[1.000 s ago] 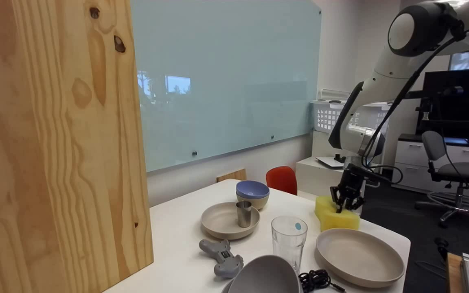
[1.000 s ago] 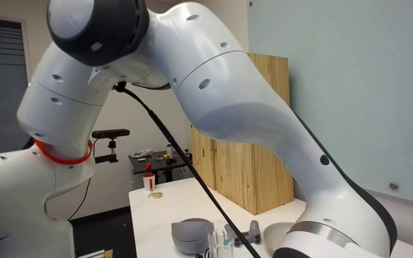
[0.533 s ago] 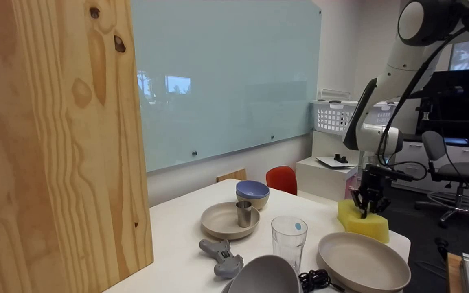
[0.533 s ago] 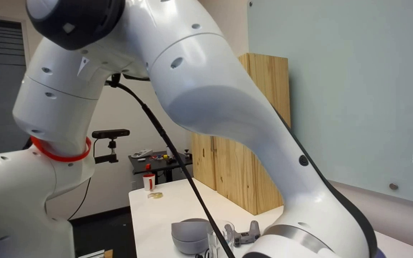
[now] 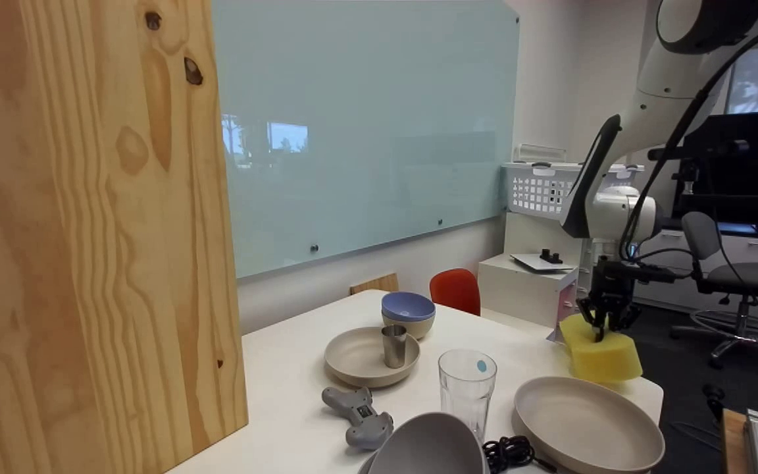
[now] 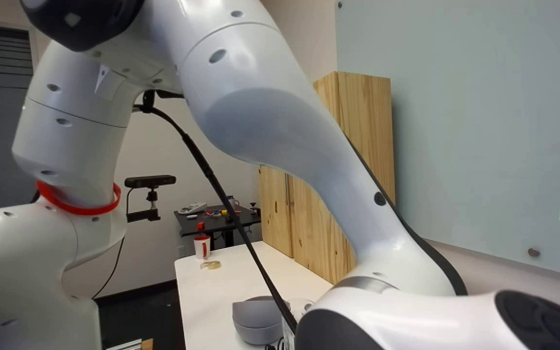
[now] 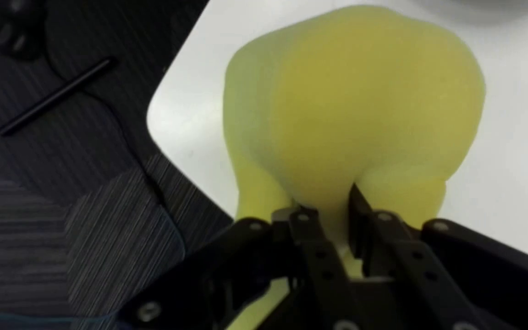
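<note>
Currently the gripper (image 7: 332, 208) pinches a yellow sponge (image 5: 606, 361) between its fingers (image 7: 326, 266), at the lower right of an exterior view, behind a beige plate (image 5: 586, 421). At lower centre, a metal cup (image 5: 393, 347) stands inside a shallow beige bowl (image 5: 349, 357); beyond, a blue bowl (image 5: 408, 305) nests in a cream bowl (image 5: 413, 328).

Crockery and furnishings about a white table (image 5: 287, 375), as seen in an exterior view.
Near: a tilted grey bowl (image 5: 428, 447), with a coiled black cable (image 5: 512, 453) to its right and a drinking glass (image 5: 468, 395) just behind. Right: a beige plate (image 5: 588, 421). Centre: a game controller (image 5: 364, 418); farther, a metal cup (image 5: 394, 347) standing in a shallow dish (image 5: 351, 359), and a blue bowl (image 5: 408, 305) nested in a cream bowl (image 5: 413, 328). Left foreground: a wooden cabinet (image 5: 102, 230). Far side: a red chair (image 5: 456, 291) and a wall-mounted glass board (image 5: 366, 131).
</note>
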You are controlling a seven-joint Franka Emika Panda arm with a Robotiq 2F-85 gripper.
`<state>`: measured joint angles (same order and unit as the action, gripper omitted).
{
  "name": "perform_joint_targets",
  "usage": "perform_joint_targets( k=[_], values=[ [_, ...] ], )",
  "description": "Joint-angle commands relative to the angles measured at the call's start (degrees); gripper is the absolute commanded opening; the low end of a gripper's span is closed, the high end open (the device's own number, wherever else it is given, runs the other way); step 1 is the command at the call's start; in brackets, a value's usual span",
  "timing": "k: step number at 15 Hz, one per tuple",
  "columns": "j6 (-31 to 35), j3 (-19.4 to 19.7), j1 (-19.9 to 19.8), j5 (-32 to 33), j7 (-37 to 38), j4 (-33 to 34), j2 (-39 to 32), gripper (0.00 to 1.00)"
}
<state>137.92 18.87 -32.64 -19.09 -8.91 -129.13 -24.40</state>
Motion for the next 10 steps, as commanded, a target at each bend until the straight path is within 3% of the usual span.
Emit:
perform_joint_targets(
  k=[1,6,10],
  values=[
    [7.8,4.5,6.2,9.4,9.1,-2.0,3.4,0.05],
    [16.9,11.4,14.2,26.1,21.0,-0.2,5.1,0.05],
    [19.9,11.9,16.2,30.1,23.2,2.8,6.1,0.05]
  ],
)
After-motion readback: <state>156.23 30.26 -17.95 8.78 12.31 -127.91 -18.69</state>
